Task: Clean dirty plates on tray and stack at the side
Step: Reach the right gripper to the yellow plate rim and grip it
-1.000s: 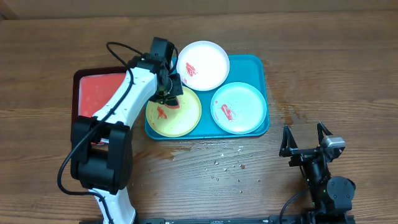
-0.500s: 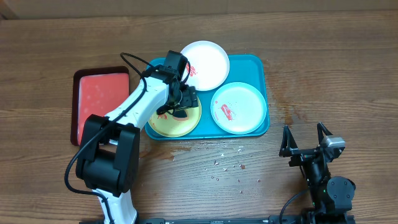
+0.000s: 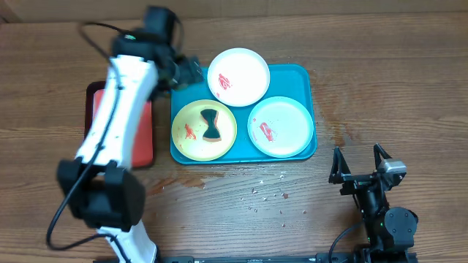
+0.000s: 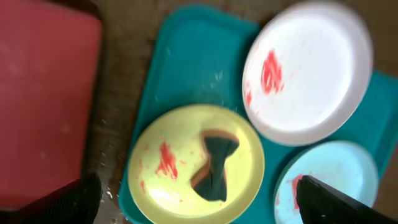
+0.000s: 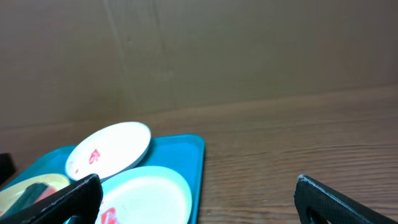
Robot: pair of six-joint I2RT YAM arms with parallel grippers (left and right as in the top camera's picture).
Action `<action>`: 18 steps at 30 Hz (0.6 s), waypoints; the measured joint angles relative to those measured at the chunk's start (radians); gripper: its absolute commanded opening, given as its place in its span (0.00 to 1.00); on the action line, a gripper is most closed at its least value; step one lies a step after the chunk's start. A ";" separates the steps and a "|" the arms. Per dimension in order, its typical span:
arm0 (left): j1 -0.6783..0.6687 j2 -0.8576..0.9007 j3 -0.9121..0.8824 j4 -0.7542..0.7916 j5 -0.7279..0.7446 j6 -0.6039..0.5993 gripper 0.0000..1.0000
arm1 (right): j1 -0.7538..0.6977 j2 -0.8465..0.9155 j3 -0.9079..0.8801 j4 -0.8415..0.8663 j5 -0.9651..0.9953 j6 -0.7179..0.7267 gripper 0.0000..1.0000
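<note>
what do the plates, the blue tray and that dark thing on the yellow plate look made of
The plates: smooth, evenly coloured, slightly glossy, so likely plastic. The tray: same moulded look with rounded corners and a raised rim, probably plastic. The dark thing: matte, pinched in the middle, orange-brown edge, maybe a sponge; hard to confirm.

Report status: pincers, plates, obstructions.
Left pincer and right pincer open, empty. Dark pinched sponge on round yellow-green plastic plate, smeared red. Nothing stacked.
</note>
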 measured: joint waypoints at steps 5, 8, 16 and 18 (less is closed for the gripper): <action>0.080 -0.056 0.035 -0.014 -0.003 0.001 1.00 | 0.000 0.000 0.000 0.144 -0.024 0.034 1.00; 0.095 -0.053 0.033 -0.042 -0.008 0.003 1.00 | 0.000 0.003 0.000 0.364 -0.093 0.101 1.00; 0.096 -0.049 0.032 -0.063 -0.010 0.003 1.00 | 0.000 -0.001 0.027 1.017 -0.127 0.097 1.00; 0.096 -0.049 0.032 -0.063 -0.010 0.003 1.00 | 0.000 0.000 0.080 0.975 -0.124 0.073 1.00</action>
